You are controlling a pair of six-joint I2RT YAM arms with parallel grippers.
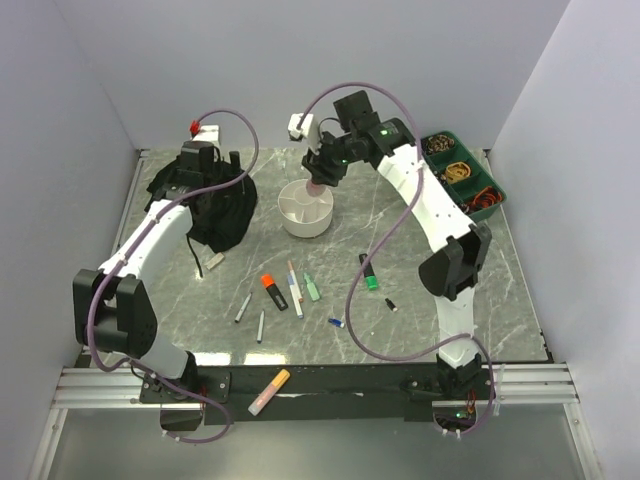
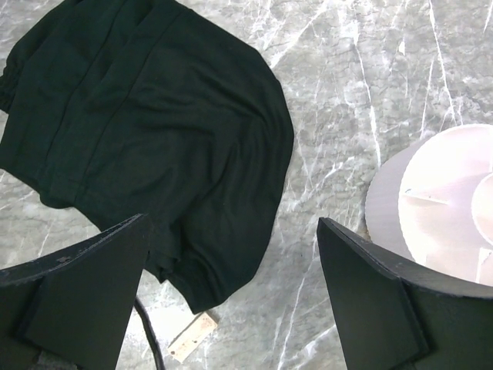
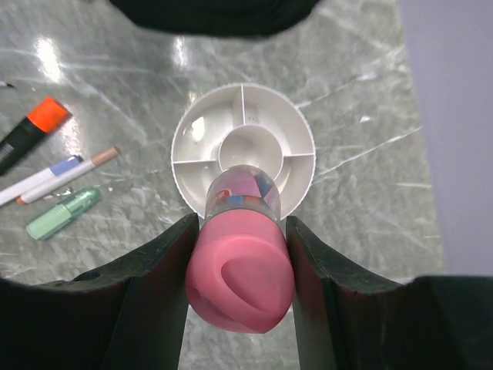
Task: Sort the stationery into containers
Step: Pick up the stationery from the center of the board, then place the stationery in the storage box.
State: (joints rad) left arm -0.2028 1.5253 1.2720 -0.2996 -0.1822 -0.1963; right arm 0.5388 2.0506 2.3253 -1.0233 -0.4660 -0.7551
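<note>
Clamping pink-capped bottle (image 3: 243,287), right claw (image 3: 240,231) (half-closed)

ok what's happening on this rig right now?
The right gripper grips a clear bottle with a pink cap over the round white divided bowl, whose visible compartments look empty. The left gripper is open and holds nothing, hovering by the floppy black fabric bag. An orange highlighter, a pale green highlighter and several thin pens lie loose on the grey marble table, not yet sorted.
</note>
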